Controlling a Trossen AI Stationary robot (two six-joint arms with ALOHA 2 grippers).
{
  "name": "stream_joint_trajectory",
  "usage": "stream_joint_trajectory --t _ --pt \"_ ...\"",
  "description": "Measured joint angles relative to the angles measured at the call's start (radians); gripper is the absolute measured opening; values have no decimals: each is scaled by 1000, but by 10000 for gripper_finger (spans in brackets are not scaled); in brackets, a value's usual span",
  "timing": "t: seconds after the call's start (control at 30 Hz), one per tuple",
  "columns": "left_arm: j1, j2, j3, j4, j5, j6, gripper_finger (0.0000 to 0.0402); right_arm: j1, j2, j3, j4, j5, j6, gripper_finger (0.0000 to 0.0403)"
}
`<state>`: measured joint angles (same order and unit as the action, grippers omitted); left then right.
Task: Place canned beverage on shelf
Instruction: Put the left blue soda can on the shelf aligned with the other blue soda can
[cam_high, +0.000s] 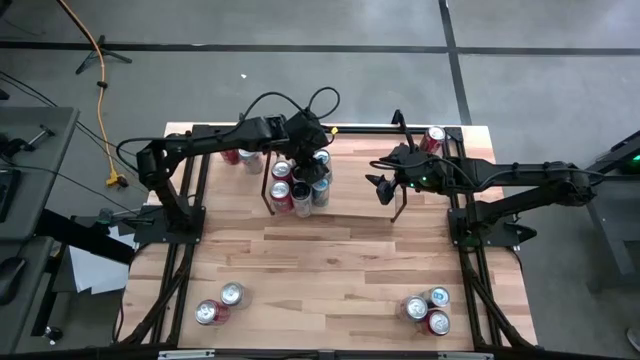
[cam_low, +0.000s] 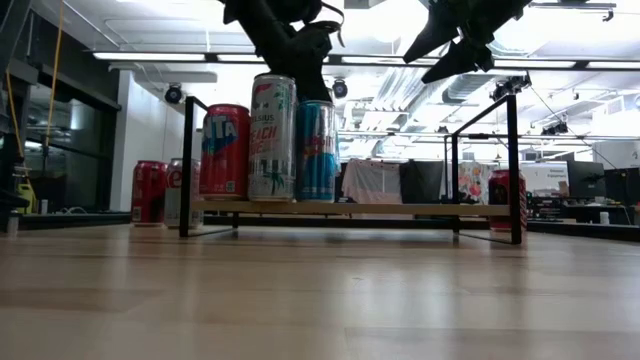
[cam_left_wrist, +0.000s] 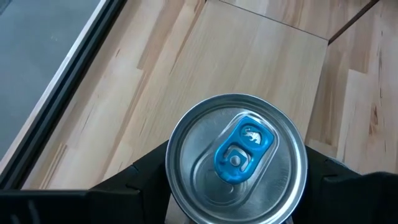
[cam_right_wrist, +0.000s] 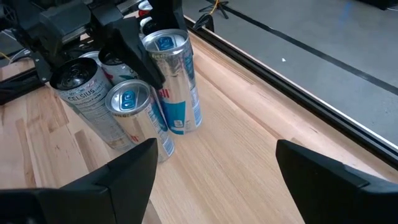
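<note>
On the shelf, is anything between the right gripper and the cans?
Nothing: bare shelf top separates the right gripper from the cans, per the right wrist view.

glossy metal can, pale wood table

Table: you have a pale wooden table edged by a black rail frame.
Shelf: the shelf — thin black rods, flat wooden top — stands on the table's far half.
On the shelf: a cluster of upright cans at its left end, among them a red can, a tall white Celsius can and a blue-and-silver can.
On the table, near side: two cans at the left corner, three cans at the right — well apart.
Behind the shelf: one red can and one whitish can at the left and one red can at the right, standing on the table.
</note>
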<state>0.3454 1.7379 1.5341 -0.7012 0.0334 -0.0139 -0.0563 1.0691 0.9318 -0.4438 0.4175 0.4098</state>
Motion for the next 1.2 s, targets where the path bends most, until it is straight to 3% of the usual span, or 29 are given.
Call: stream_joint_trajectory --t 0.67,1.2 --pt "-6 -3 -3 10 1 15 211 0 0 0 0 0 2 312" --pt "2 6 112 -47 4 105 211 0 0 0 0 0 2 312"
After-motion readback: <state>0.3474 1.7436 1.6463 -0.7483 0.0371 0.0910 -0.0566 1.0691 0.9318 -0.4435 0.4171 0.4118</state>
